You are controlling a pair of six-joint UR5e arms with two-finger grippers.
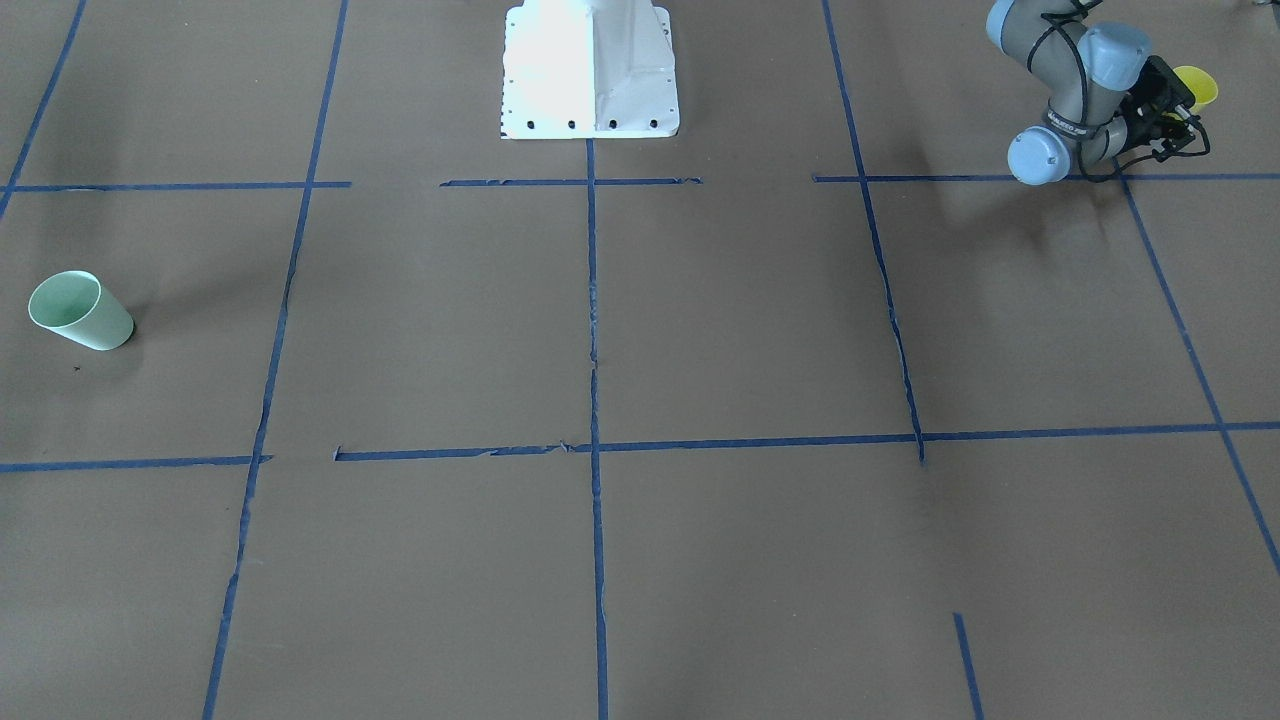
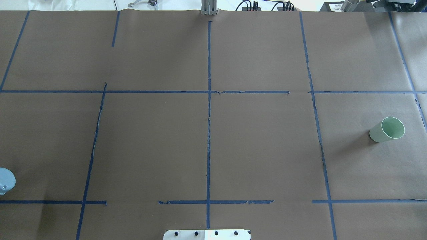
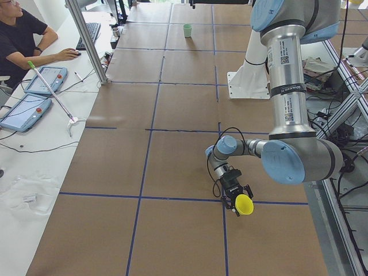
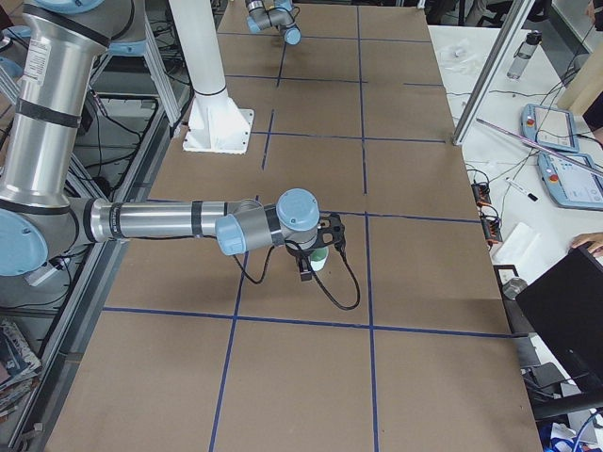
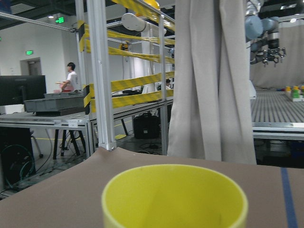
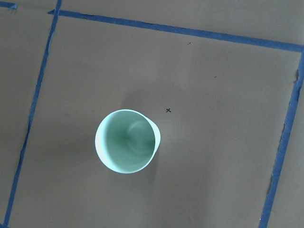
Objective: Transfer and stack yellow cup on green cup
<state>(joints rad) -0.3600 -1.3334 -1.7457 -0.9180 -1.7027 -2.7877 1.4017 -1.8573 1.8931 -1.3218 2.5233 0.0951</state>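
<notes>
The yellow cup (image 1: 1197, 88) sits at the tip of my left gripper (image 1: 1180, 105), low over the table's left end near the robot. It also shows in the exterior left view (image 3: 244, 204), and its rim fills the bottom of the left wrist view (image 5: 175, 199). The left gripper (image 3: 237, 194) lies level and is shut on it. The green cup (image 1: 82, 312) stands upright at the table's right end (image 2: 387, 129), seen from straight above in the right wrist view (image 6: 127, 141). My right gripper (image 4: 316, 256) hangs above it; it is open.
The white robot base (image 1: 590, 70) stands at the middle of the robot's table edge. Blue tape lines (image 2: 208, 133) grid the brown table. An operator (image 3: 20, 40) sits at a side desk with tablets (image 3: 26, 109) behind a metal post (image 3: 86, 40).
</notes>
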